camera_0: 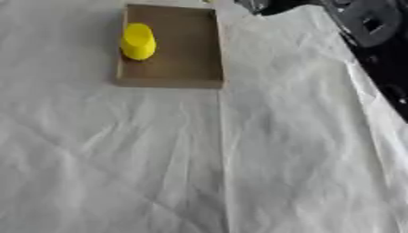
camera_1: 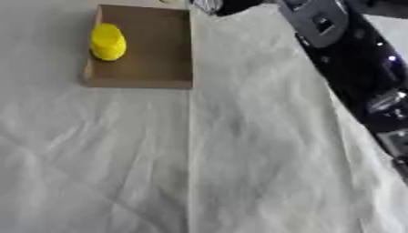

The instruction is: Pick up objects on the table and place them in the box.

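A shallow brown cardboard box (camera_0: 171, 83) lies on the table at the upper left. Inside it, on its left half, a yellow cup-shaped object (camera_0: 138, 42) stands on its flat end. My right arm (camera_1: 350, 63) stretches up along the right side toward the far edge. Only part of my right hand (camera_1: 227, 5) shows, just past the box's far right corner, and the picture's top edge cuts it off. It is apart from the yellow object. No view shows my left hand.
A creased white cloth (camera_0: 279, 159) covers the whole table. At the top edge, just beyond the box, a small pale yellow bit (camera_1: 169, 1) peeks in.
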You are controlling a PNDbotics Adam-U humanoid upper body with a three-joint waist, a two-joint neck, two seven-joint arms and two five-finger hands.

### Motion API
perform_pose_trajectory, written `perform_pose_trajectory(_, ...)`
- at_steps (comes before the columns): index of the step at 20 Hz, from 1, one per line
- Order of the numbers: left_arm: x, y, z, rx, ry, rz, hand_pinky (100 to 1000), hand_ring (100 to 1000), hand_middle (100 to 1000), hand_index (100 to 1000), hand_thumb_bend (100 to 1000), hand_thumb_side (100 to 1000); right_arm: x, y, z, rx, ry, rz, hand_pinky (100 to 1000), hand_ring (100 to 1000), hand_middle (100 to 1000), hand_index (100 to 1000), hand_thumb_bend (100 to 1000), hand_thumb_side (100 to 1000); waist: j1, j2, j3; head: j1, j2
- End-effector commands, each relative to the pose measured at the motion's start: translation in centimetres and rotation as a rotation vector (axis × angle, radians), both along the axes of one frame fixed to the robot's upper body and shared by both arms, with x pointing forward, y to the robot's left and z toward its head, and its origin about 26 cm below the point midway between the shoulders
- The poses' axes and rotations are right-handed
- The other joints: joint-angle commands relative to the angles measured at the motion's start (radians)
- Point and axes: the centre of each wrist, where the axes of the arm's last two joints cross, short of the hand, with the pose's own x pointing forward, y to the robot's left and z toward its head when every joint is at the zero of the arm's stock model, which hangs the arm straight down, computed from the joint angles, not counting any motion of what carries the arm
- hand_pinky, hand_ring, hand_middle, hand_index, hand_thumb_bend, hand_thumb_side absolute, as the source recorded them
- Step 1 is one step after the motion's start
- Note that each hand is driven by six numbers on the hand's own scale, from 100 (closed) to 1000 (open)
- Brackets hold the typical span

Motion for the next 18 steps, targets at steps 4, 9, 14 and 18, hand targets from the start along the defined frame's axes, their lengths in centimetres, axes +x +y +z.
perform_pose_trajectory(4, -0.3, -0.3, 0.8, 0.012, -0.027, -0.022, 871, 898, 822, 861, 100, 613, 2.6, -1.4, -2.1, -0.060, 0.005, -0.091, 889, 829, 561, 706, 100, 100, 0.008, -0.017, 0.009, -0.037, -0.006)
perform_pose_trajectory(9, -0.3, -0.4, 0.8, 0.008, -0.025, -0.026, 871, 899, 823, 861, 100, 617, 3.2, -1.6, -3.5, -0.124, 0.014, -0.083, 895, 870, 625, 746, 100, 100, 0.007, -0.011, 0.011, -0.042, -0.009)
perform_pose_trajectory(14, -0.3, -0.4, 0.7, 0.007, -0.023, -0.025, 871, 899, 822, 861, 100, 618, 3.3, -1.6, -3.5, -0.213, 0.025, -0.102, 919, 987, 785, 908, 100, 100, 0.011, -0.008, 0.013, -0.038, -0.007)
perform_pose_trajectory(18, -0.3, -0.4, 0.7, 0.006, -0.019, -0.027, 871, 900, 822, 861, 100, 618, 3.0, -1.4, -2.8, -0.255, -0.003, -0.122, 951, 1000, 865, 971, 113, 100, 0.011, -0.010, 0.011, -0.035, -0.007)
